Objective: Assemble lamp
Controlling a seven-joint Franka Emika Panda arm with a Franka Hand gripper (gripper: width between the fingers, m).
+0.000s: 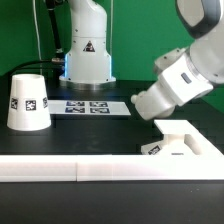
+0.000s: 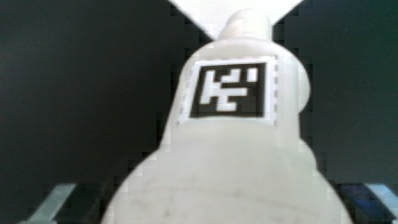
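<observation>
wrist view: claw (image 2: 214,200) flanks bulb (image 2: 231,95), grip unclear; exterior view adds shade (image 1: 28,100), base (image 1: 190,135).

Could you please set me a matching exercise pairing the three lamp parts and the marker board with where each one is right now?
Things:
1. shade
2. base
3. bulb
4. marker board

Places:
A. between the open fingers of the claw, in the wrist view
B. on the exterior view's left
C. middle of the table, in the exterior view
D. on the exterior view's right, near the front

Pairs: 1-B; 2-D; 3-A; 4-C
</observation>
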